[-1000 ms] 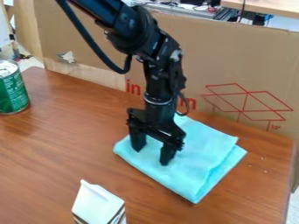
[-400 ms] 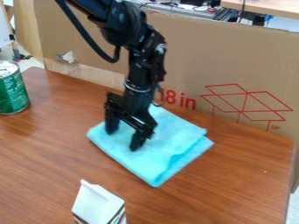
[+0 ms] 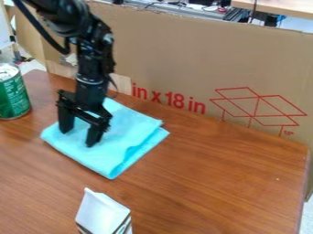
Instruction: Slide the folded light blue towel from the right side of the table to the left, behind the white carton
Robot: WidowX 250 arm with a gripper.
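My gripper [image 3: 79,136] hangs over the left part of the table, its fingers apart and their tips pressed down on a folded light-blue cloth [image 3: 122,151]. The cloth lies flat beneath it, with a layered fold along its right side. Nothing is pinched between the fingers. Part of the cloth behind the gripper is hidden by it.
A green can [image 3: 13,96] stands at the left edge, left of the cloth. A white carton [image 3: 103,214] stands at the front. A cardboard sheet [image 3: 183,59] walls off the back of the wooden table [image 3: 226,183].
The gripper has moved left across the table, and the cloth has slid left with it, nearer the can. The can and the carton have stayed in place.
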